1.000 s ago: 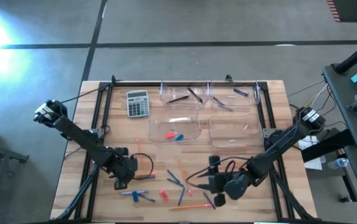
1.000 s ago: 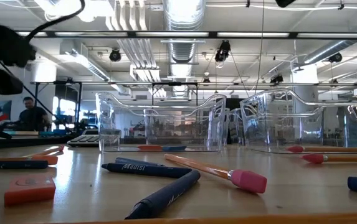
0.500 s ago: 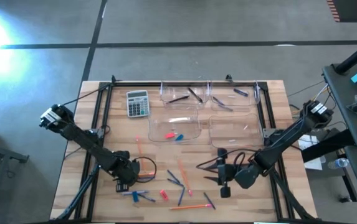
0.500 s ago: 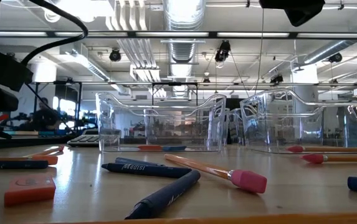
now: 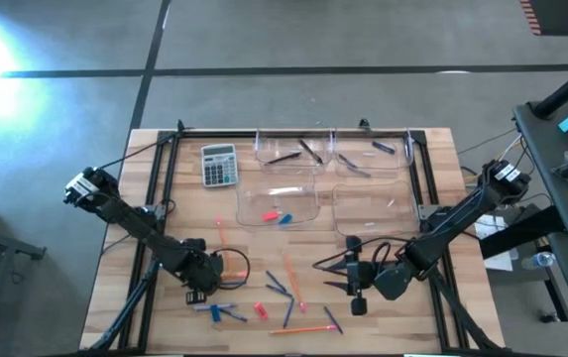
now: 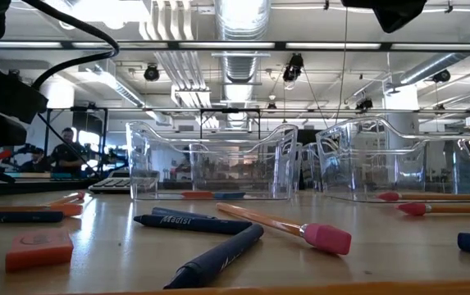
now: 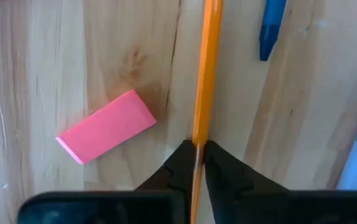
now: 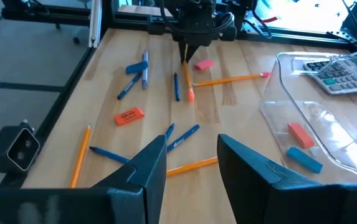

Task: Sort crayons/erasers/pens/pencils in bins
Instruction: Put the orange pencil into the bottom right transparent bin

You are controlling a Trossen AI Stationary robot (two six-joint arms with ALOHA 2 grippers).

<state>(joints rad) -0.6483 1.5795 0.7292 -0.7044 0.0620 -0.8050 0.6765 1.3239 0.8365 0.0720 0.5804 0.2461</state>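
My left gripper (image 7: 197,163) points down near the table's left front, shut on an orange pencil (image 7: 207,68) that lies on the wood. The right wrist view shows that pencil's pink end (image 8: 190,94) past the left gripper (image 8: 186,55). Beside it lie a pink eraser (image 7: 106,126) and a blue pen (image 7: 270,28). My right gripper (image 8: 192,168) hovers open over the front right (image 5: 355,290), nothing between its fingers. Four clear bins stand at the back; one bin (image 5: 264,203) holds a pink and a blue eraser (image 5: 283,216). My left gripper pinches the pencil's shaft (image 7: 200,138) between its two fingertips, coming from above and pointing down. The fingers lie across the pencil. The pencil lies flat on the table, its pink end away from the fingers.
More pencils, blue pens and an orange eraser (image 8: 129,116) are scattered over the table's front half. A second pencil (image 8: 228,79) lies crosswise behind the held one. A grey calculator (image 5: 219,164) sits at the back left. Dark frame rails run along both table sides.
My left gripper has sunk down to the table over the orange pencil. My right gripper has drawn back a little toward the table's right edge and turned, then kept still.
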